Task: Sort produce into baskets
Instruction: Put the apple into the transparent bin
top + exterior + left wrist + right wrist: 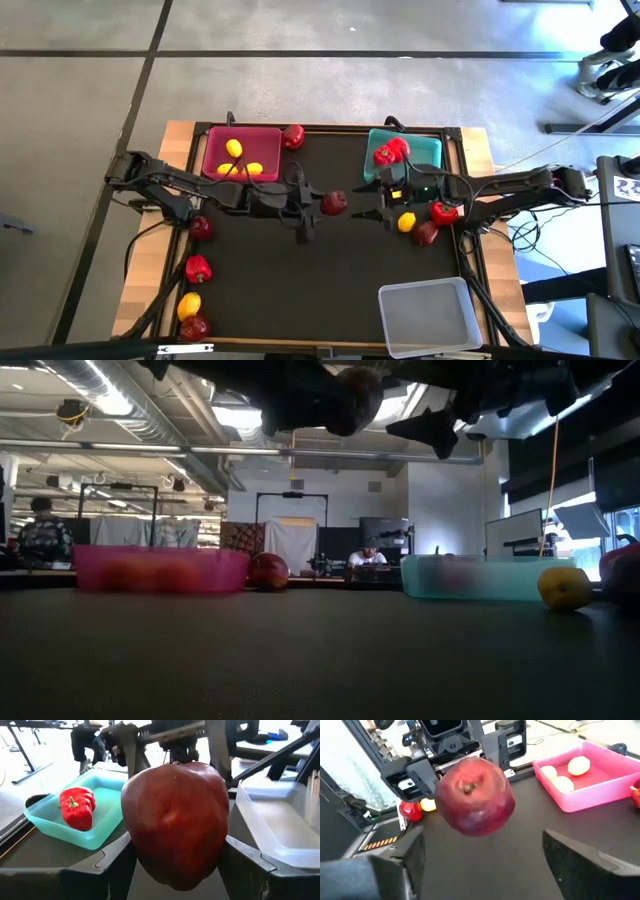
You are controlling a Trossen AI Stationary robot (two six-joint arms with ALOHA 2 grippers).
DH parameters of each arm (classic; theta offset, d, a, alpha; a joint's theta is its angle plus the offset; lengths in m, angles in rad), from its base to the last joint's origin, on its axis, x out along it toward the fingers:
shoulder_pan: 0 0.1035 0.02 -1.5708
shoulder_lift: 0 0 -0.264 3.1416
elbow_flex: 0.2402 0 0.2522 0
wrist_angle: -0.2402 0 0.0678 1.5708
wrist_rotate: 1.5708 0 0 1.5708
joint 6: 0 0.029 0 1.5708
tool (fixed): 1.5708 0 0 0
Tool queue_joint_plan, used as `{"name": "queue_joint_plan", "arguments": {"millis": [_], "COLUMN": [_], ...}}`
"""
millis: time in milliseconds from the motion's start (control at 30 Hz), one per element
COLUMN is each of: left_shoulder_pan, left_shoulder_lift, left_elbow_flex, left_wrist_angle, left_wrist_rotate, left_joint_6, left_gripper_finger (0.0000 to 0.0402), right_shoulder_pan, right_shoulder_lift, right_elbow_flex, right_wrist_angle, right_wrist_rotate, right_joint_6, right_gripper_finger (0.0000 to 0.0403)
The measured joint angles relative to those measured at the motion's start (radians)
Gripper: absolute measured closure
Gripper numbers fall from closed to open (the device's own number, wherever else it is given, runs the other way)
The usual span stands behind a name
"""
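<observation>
Dark apple [175, 822] fills my left pincer [308, 205], clamped mid-tabletop; my right pincer [368, 212] gapes wide just opposite, nearer the teal basket [430, 316] behind it.

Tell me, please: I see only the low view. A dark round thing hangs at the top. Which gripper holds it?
Observer: The left gripper. It is a dark red apple, clamped between its fingers above the table's middle.
Operator: And the right gripper?
Observer: The right gripper faces the apple with its fingers open, not touching it.
Operator: Where is the clear basket?
Observer: The clear basket stands empty on the right arm's side, at the table edge far from the teal basket.
</observation>
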Motion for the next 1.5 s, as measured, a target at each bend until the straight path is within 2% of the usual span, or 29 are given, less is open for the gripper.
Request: {"name": "queue_joint_plan", "arguments": {"millis": [200,333,500,633,900,1000,1100,1233,1367,1500], "left_shoulder_pan": [0.0,-0.003,-0.006,-0.006,-0.007,-0.009,-0.012,-0.02,-0.038,-0.052], "left_shoulder_lift": [0.0,0.0,0.0,0.0,0.0,0.0,0.0,-0.019,-0.077,-0.134], "left_elbow_flex": [0.0,0.0,0.0,0.0,-0.001,-0.001,-0.001,-0.001,-0.001,-0.001], "left_wrist_angle": [0.044,0.061,0.063,0.063,0.06,0.058,0.056,0.018,-0.088,-0.219], "left_wrist_rotate": [0.0,0.0,0.0,0.0,0.001,-0.004,-0.011,-0.007,0.003,0.005], "left_joint_6": [-0.025,-0.035,-0.042,-0.047,-0.055,-0.055,-0.098,-0.107,-0.137,-0.155], "left_gripper_finger": [0.0158,0.0158,0.0158,0.0158,0.0157,0.0141,0.0113,0.0083,0.0077,0.0076], "right_shoulder_pan": [0.0,0.0,-0.002,-0.002,-0.003,-0.004,-0.003,-0.002,-0.001,0.0], "right_shoulder_lift": [0.102,0.164,0.209,0.234,0.249,0.249,0.249,0.229,0.159,0.085], "right_elbow_flex": [0.0,0.003,0.05,0.073,0.082,0.082,0.082,0.082,0.082,0.082], "right_wrist_angle": [0.192,0.309,0.338,0.333,0.331,0.331,0.331,0.314,0.241,0.091], "right_wrist_rotate": [-0.077,-0.075,-0.077,-0.08,-0.081,-0.077,-0.07,-0.074,-0.082,-0.082], "right_joint_6": [0.005,0.007,0.0,-0.017,-0.032,-0.052,-0.055,-0.076,-0.078,-0.079], "right_gripper_finger": [0.004,0.0037,0.0038,0.0073,0.0226,0.0261,0.0268,0.0259,0.0257,0.0256]}}
